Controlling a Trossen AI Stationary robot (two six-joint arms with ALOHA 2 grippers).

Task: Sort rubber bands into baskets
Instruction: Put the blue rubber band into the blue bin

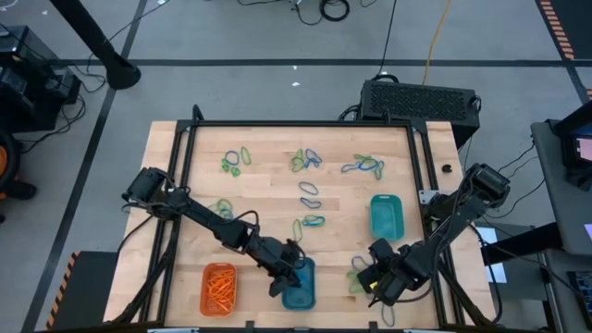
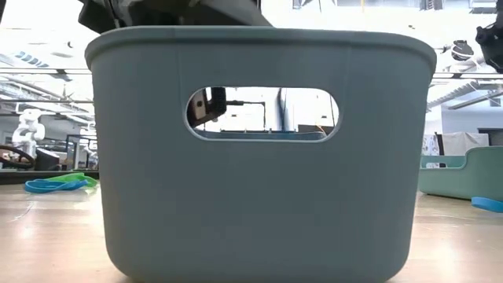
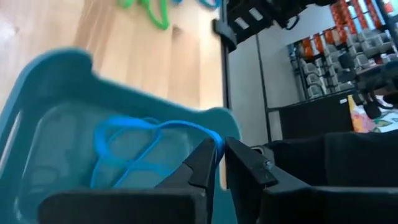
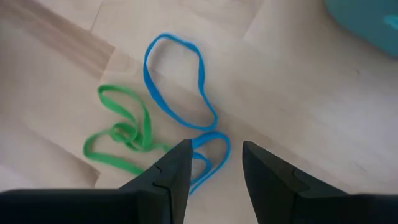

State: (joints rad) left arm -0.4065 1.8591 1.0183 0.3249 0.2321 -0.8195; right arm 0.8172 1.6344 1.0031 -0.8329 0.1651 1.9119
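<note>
Low view: I see blue basket (image 2: 259, 196) blocking table beyond; teal basket (image 2: 464, 173) cut off at frame edge.

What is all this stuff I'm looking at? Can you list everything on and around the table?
Orange basket: one, near edge of the table on the left, full of orange bands.
Blue basket: one, near edge at the middle, blue bands inside.
Teal-green basket: one, right part of the table.
Loose rubber bands: many, blue and green, in small clumps across the wooden table.
Blue band and green band: lying on the wood just ahead of the right tool.
Black box: one, behind the table's far right corner.
Left tool: dark, over the blue basket, fingers slightly apart at a blue band.
Right tool: dark, near the table's right front, open above the bands.
</note>
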